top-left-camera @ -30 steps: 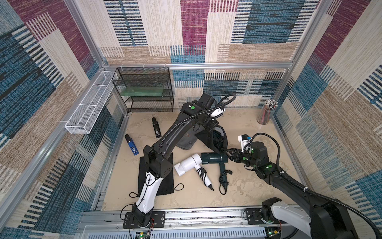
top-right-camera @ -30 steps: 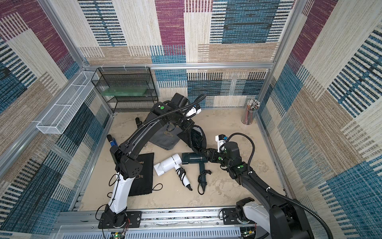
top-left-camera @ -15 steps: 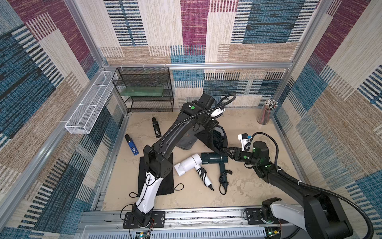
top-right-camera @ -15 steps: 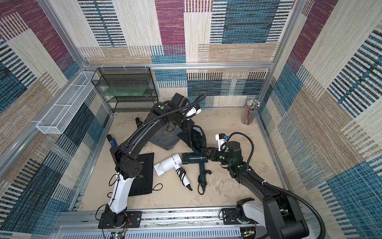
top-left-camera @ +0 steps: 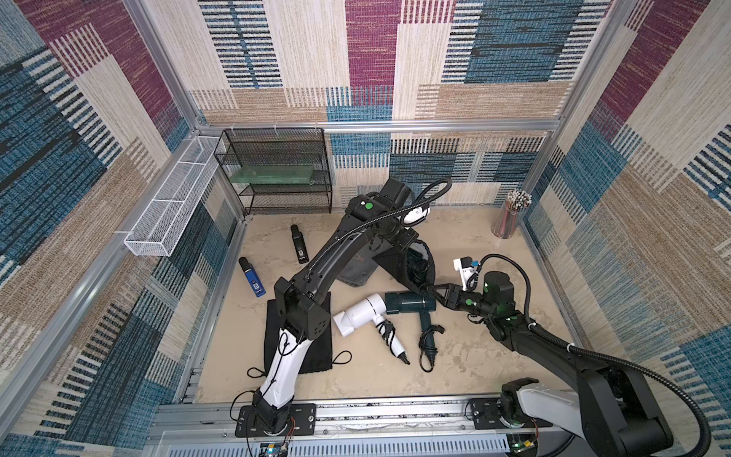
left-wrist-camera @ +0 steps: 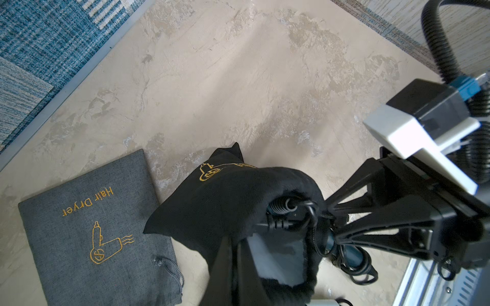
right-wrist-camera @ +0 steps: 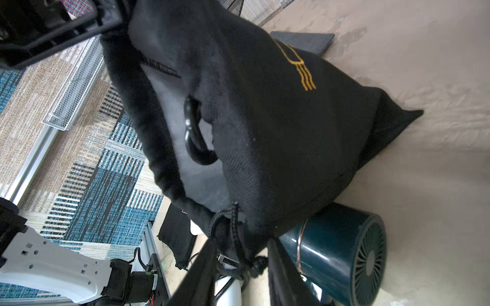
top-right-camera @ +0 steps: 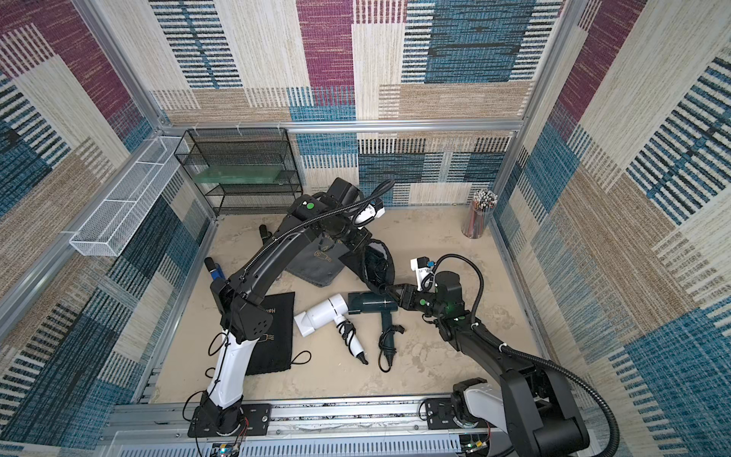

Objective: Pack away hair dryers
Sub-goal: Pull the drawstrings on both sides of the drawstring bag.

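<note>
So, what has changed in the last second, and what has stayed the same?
The right gripper has crept a little toward the open mouth of the black pouch, and its jaws have narrowed around the drawstring there; a firm grip is not yet clear. The left gripper still holds the pouch's rim up. The white hair dryer and teal hair dryer have not moved.

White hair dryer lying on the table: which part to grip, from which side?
I'd grip the white hair dryer by its slim handle, just past the bundled black cord, pincer coming straight down, jaws across the handle's width. It lies flat with bare table on both sides; the barrel is fat and sits close against the dark teal hair dryer.
</note>
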